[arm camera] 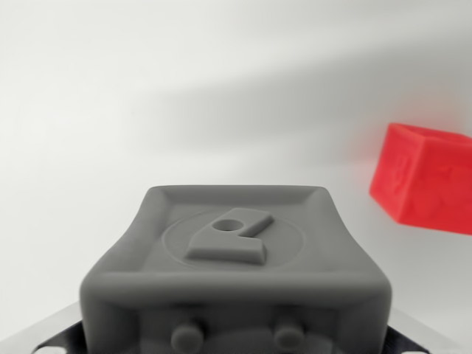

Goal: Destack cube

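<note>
Looking through the wrist view, the only view given, a grey cube [234, 276] fills the lower middle of the picture, very close to the camera. It seems to be a moulded block with rounded edges and corners, a matt skin and a raised rim round its upper face. Inside that rim sits a shallow ring with a raised emblem pierced by a small round hole. Two small studs show on the face turned toward the camera, low at the picture's bottom edge. Dark parts with pale edges peep out under both lower corners; whether they belong to the pincer or its mount I cannot tell.

The pincer itself does not show as such, so whether it stands wide, narrow or closed on the cube cannot be told from here.

A red cube [428, 179] lies at the wrist view's right, partly cut by the picture's edge, well apart from the grey one and resting on the pale table [88, 147]. It looks tilted in this view, and faint relief marks show on its faces.

By my judgement both cubes are light and stiff, probably of plastic or firm rubber, and not fragile. The matt surface should give fair friction. The best hold would be on two opposite flat side faces, below the rounded top edge, since the soft corners could let the cube twist.
</note>
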Robot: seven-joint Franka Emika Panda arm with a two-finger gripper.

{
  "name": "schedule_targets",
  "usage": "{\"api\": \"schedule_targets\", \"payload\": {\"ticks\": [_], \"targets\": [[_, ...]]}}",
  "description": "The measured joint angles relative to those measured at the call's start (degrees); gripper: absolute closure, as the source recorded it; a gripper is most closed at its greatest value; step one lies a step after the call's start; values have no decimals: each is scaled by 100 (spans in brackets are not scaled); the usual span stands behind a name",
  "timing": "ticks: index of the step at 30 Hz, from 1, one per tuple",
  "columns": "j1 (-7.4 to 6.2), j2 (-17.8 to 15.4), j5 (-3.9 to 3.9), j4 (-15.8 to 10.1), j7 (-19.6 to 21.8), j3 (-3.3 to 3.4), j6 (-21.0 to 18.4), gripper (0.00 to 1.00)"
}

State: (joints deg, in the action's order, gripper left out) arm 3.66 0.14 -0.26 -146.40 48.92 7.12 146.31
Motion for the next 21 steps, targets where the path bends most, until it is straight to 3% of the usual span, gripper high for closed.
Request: {"api": "schedule_targets", "payload": {"ticks": [21], "targets": [[-252, 280, 46, 74, 227, -232, 203, 100]]}}
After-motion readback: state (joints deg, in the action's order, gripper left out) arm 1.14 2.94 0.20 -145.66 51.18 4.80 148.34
